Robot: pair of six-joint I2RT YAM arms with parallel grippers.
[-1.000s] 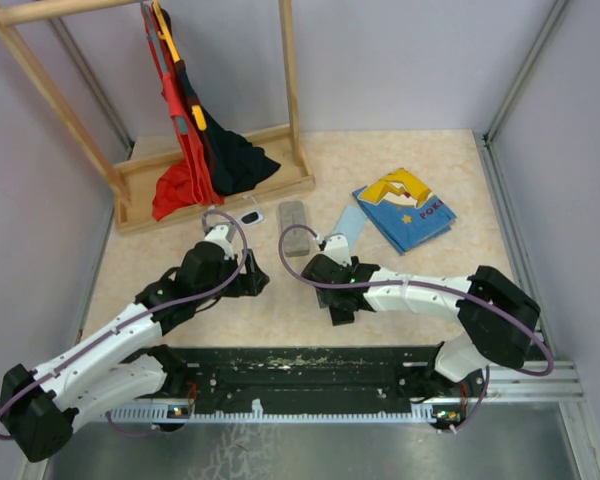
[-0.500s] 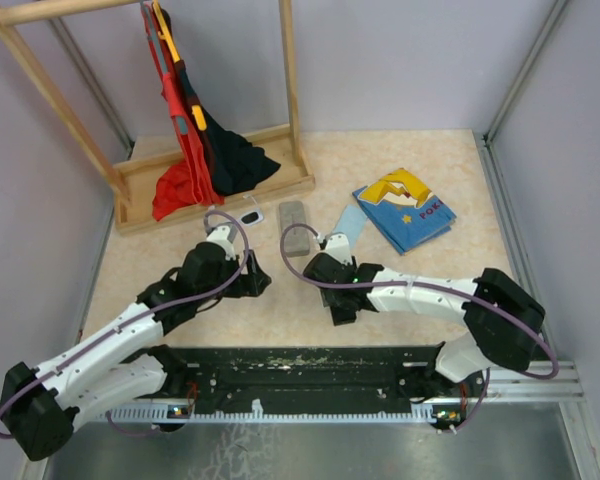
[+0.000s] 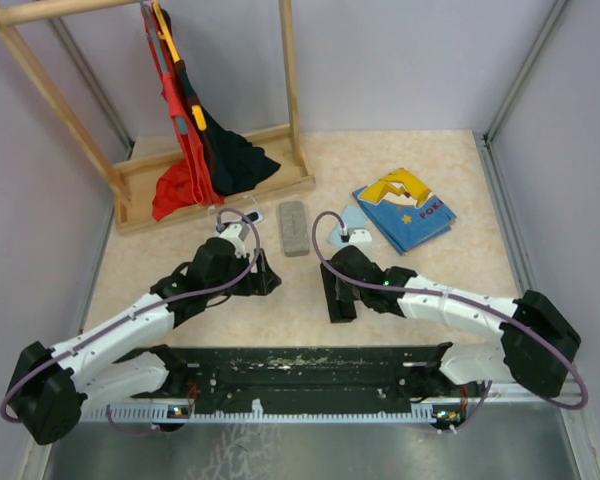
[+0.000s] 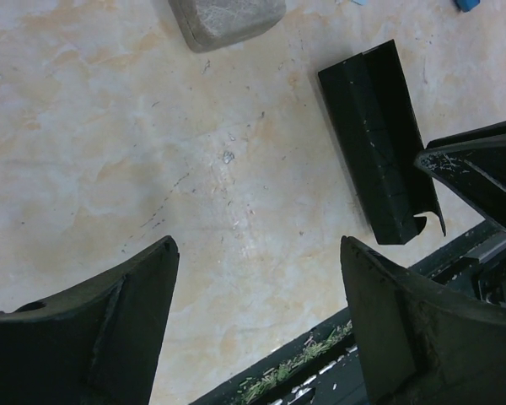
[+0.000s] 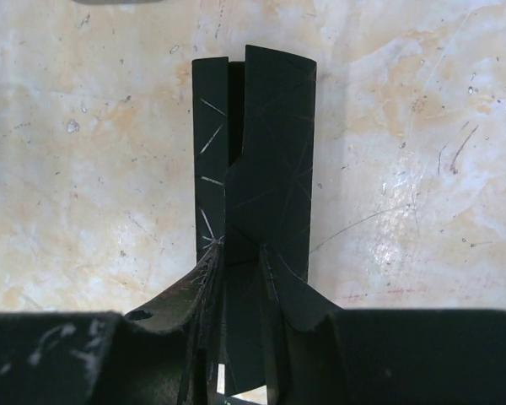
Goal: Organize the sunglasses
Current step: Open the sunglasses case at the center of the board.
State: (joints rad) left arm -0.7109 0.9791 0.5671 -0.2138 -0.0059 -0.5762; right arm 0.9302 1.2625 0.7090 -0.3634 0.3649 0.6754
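- A robot lab's test cell: plain lilac walls [image 3: 400, 60] and aluminium posts [image 3: 525, 70] enclose a marble-patterned tabletop [image 3: 460, 255].
- A black mounting rail [image 3: 300, 370] lines its near edge.

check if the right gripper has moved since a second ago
Yes. Seen from above, the right gripper, closed on the black case, has shifted right, away from the grey case.

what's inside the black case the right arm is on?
The black case shows only darkness through the gap between its flaps. Its walls cover the rest, and the right fingers are at a flap's edge, about midway along. Contents can't be told.
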